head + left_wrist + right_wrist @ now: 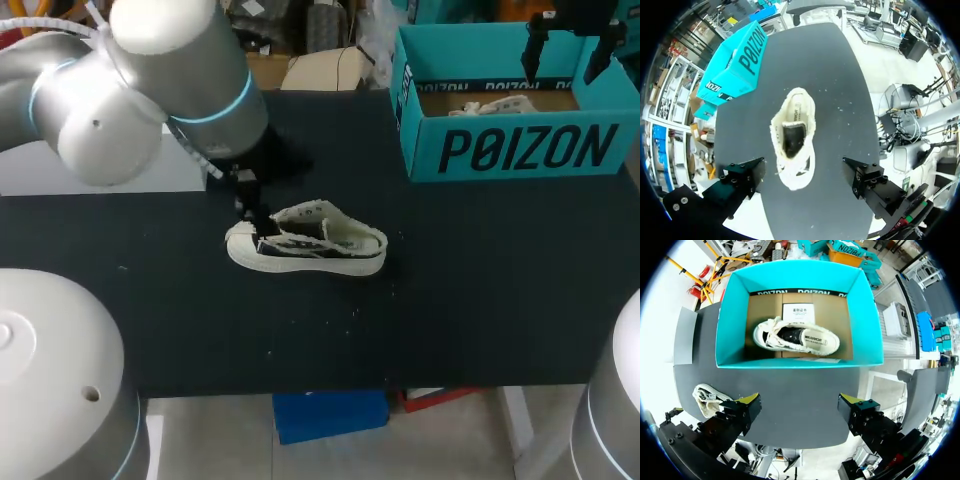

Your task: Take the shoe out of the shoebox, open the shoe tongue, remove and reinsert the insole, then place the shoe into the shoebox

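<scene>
1. Though the shoebox [510, 150] stands open at about one o'clock from the middle of the black table [480, 300], the shoe [305, 242] is out of it. It sits upright on its sole near the table's middle, toe toward nine o'clock and heel toward three.
2. From where I stand it is a cream canvas low-top. Its collar gapes, and the left wrist view looks straight down into the dark inside.
3. The left gripper [805, 177] hangs over the shoe, at the toe end, around the shoe's ten o'clock in the head view. It is released, with its two fingers standing wide apart, one to either side of the shoe and neither touching it.
4. The right gripper [800, 407] hangs above the shoebox, fingers spread, with nothing between them.
5. Inside the shoebox a second shoe [795, 337] of the same cream kind lies on the brown cardboard floor, with a white card [797, 314] just beside it.
6. The shoebox and the shoe on the table are well apart, the box lying at about two o'clock from the shoe.
</scene>
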`<state>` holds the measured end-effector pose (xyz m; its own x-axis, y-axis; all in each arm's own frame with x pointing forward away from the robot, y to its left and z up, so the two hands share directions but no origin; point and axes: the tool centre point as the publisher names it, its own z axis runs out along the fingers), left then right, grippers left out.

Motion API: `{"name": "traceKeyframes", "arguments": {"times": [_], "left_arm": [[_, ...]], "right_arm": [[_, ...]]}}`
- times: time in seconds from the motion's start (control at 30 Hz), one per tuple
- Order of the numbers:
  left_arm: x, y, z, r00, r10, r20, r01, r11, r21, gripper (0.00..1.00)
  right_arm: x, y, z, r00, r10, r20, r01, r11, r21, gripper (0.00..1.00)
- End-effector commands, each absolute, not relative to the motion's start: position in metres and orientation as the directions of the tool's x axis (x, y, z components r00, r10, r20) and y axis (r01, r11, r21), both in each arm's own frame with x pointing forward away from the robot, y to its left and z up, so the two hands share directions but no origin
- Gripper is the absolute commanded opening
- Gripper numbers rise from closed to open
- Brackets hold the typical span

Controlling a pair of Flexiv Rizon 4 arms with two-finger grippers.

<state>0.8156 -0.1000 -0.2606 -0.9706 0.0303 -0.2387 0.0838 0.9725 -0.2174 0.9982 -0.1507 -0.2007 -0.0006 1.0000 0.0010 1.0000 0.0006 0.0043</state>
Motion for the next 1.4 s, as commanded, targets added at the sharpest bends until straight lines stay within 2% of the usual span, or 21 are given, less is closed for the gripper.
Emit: {"name": "traceKeyframes", "arguments": {"times": [0.03,0.1,1.3,1.4], "left_arm": [[0.824,-0.047,-0.250,-0.973,0.047,-0.226,0.166,0.821,-0.545,1.00],[0.824,-0.041,-0.248,-0.978,0.078,-0.192,0.180,0.783,-0.595,1.00],[0.824,-0.041,-0.248,-0.978,0.078,-0.192,0.180,0.783,-0.595,1.00],[0.824,-0.041,-0.248,-0.978,0.078,-0.192,0.180,0.783,-0.595,1.00]], "right_arm": [[0.999,-0.150,-0.201,0.000,1.000,0.001,1.000,0.000,0.003,1.00],[0.999,-0.150,-0.201,0.000,1.000,0.001,1.000,0.000,0.003,1.00],[0.999,-0.150,-0.201,0.000,1.000,0.001,1.000,0.000,0.003,1.00],[0.975,-0.126,-0.179,-0.275,0.952,-0.133,0.951,0.290,0.111,1.00]]}}
